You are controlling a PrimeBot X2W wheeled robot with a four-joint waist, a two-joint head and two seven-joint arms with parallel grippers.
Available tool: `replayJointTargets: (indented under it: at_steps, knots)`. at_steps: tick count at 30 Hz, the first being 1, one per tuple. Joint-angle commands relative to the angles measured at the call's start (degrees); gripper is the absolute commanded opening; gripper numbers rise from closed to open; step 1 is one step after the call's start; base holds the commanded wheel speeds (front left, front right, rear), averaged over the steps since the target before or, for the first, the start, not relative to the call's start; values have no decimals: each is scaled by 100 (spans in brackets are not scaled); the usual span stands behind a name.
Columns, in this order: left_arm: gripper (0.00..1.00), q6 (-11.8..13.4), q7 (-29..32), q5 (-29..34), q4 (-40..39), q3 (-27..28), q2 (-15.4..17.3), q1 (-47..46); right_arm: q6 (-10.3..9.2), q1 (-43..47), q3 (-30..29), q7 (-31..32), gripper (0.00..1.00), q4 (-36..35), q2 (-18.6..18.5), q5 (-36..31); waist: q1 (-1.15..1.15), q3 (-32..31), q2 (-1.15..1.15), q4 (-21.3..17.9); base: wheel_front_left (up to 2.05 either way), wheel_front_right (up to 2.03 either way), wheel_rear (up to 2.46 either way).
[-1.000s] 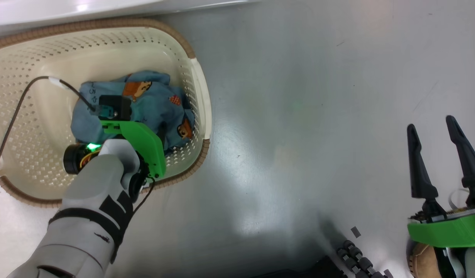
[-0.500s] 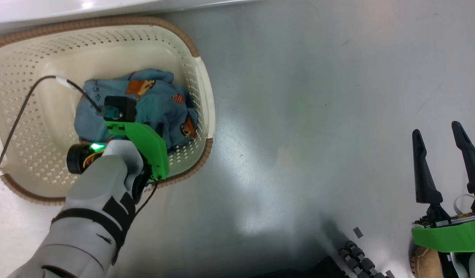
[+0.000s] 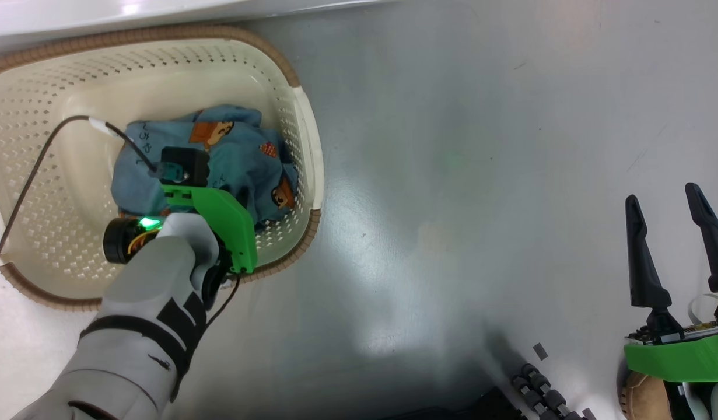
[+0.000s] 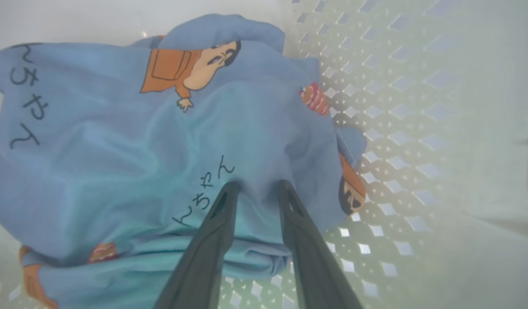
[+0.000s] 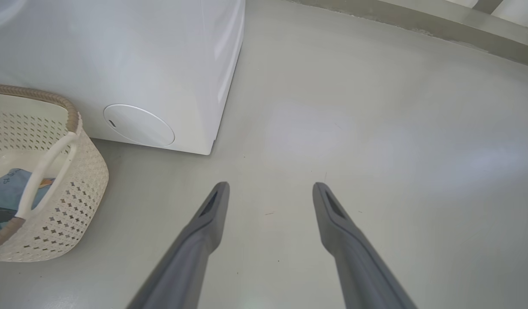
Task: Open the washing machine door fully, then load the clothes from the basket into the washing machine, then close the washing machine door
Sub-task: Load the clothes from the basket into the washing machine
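Observation:
The clothes (image 3: pixel 242 157), light blue fabric with orange-brown cartoon figures, lie bunched in the cream perforated basket (image 3: pixel 305 122) beside the white washing machine (image 5: pixel 118 51). My left arm reaches down into the basket, and its green wrist mount (image 3: pixel 219 216) hides the fingers in the head view. In the left wrist view my left gripper (image 4: pixel 258 186) is pressed into the clothes (image 4: pixel 118 141) with a fold pinched between its narrowed fingertips. My right gripper (image 3: pixel 664 195) stands open over bare floor, with nothing between its fingers (image 5: pixel 270 185). The washing machine door is out of view.
The basket (image 5: pixel 66 214) stands on grey floor (image 3: pixel 452 175) against the washer's front, near a round white cover (image 5: pixel 138 125). A dark cable (image 3: pixel 32 169) runs across the basket. Dark ribbed parts (image 3: pixel 539 391) lie at the bottom edge. A wall base (image 5: pixel 418 21) runs far off.
My left gripper has closed from wide open onto the blue cloth. The head camera has shifted a little. The right gripper stays open.

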Motion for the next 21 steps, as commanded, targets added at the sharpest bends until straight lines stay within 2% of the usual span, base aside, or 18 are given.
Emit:
replayJointTargets:
  at_steps: [1, 3, 6, 11, 14, 21]
  knots:
    - [44, 26, -61, -84, -39, 2, 145, 43, 9, 343, 51, -26, 100, -123, -58, -28, 0, -1, 0, 0, 0, 0, 0]
    - [32, 26, -67, -116, -41, -37, 145, 44, 9, 347, 49, -26, 100, -124, -53, -31, 0, -4, 0, -4, 0, 0, 0]
    - [21, 19, -72, -160, -35, -94, 145, 42, 9, 347, 50, -26, 100, -127, -50, -29, 0, -10, 0, -13, 0, 0, 0]
    - [12, 27, -116, -229, -20, -174, 145, 36, 9, 344, 50, -26, 100, -117, -57, -16, 0, -27, 0, -22, 0, 0, 0]
    - [0, 33, -141, -269, -12, -219, 145, 31, 9, 343, 48, -26, 100, -108, -61, -11, 0, -36, 0, -26, 0, 0, 0]
    - [0, 37, -208, -375, -17, -311, 145, 8, 9, 341, 29, -26, 100, -100, -72, -4, 0, -42, 0, -9, 0, 0, 0]
